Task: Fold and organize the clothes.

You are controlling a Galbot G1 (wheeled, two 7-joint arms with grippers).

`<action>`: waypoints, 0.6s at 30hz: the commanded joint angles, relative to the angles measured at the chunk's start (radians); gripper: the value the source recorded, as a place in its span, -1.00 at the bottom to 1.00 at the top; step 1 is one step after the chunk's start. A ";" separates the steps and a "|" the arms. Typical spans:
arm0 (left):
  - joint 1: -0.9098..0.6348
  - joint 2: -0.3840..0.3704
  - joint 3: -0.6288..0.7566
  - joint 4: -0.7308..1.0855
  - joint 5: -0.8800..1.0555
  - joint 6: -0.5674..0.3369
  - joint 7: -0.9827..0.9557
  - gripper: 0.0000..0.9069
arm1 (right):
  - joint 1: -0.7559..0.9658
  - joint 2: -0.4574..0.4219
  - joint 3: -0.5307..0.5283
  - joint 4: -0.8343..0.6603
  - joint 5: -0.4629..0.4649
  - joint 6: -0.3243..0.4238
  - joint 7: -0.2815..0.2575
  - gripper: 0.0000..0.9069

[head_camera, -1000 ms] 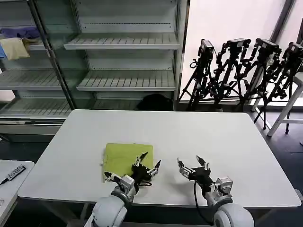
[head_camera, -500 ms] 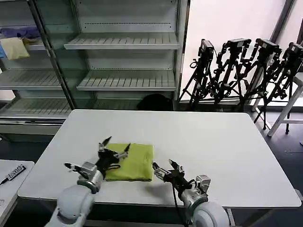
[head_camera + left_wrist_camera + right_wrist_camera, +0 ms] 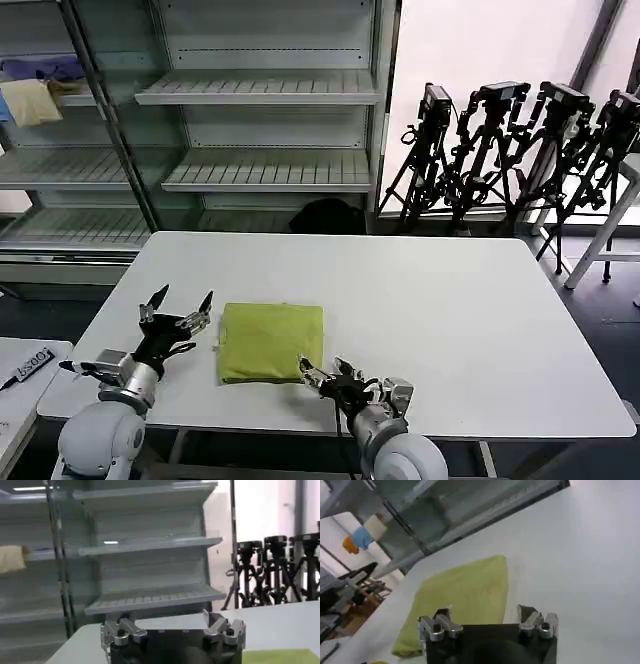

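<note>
Two grippers sit low at the near edge of the white worktop (image 3: 420, 290) in my head view, and the T-shirt (image 3: 271, 341) lies between them, folded into a neat flat square near the front edge. My left gripper (image 3: 178, 309) is just off the shirt's left side, raised a little, with its jaws spread wide and nothing in them. My right gripper (image 3: 325, 373) is by the shirt's near right corner, low over the top, and its jaws are apart and empty too. I think the right one is moving in to grip that corner. Behind the worktop are grey shelves (image 3: 265, 90), and a pale yellow cloth (image 3: 30, 101) and a blue-purple cloth (image 3: 45, 68) sit up on the far left shelf; maybe the shirt belongs up there next, but that is only my guess. In my left wrist view the left gripper (image 3: 172, 628) has its two jaws far apart, pointing out at the shelves (image 3: 150, 545), and a small corner of the T-shirt (image 3: 280, 656) peeks in beside it. In my right wrist view the right gripper (image 3: 487, 622) has its jaws open, and the T-shirt (image 3: 465, 597) lies flat just ahead of them, with no jaw touching it.
</note>
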 commanded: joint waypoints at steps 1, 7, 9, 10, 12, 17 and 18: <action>0.042 0.002 -0.072 0.009 -0.040 -0.034 -0.001 1.00 | 0.011 0.009 -0.047 -0.019 0.049 -0.002 0.180 0.93; 0.042 0.001 -0.071 0.013 -0.041 -0.036 -0.006 1.00 | 0.022 0.013 -0.053 -0.017 0.051 -0.003 0.178 -0.82; 0.041 -0.001 -0.070 0.014 -0.042 -0.035 -0.009 1.00 | 0.024 0.015 -0.058 -0.020 0.051 -0.003 0.182 -0.91; 0.041 -0.001 -0.069 0.015 -0.042 -0.035 -0.009 1.00 | 0.026 0.016 -0.060 -0.022 0.051 -0.003 0.185 -0.93; 0.040 -0.002 -0.069 0.016 -0.043 -0.034 -0.012 1.00 | 0.029 0.017 -0.063 -0.026 0.050 -0.003 0.187 -0.93; 0.039 -0.002 -0.071 0.013 -0.046 -0.034 -0.012 1.00 | 0.054 0.017 -0.067 -0.039 0.061 -0.004 0.207 -0.91; 0.038 -0.003 -0.071 0.013 -0.047 -0.035 -0.013 1.00 | 0.058 0.017 -0.068 -0.041 0.063 -0.004 0.212 -0.89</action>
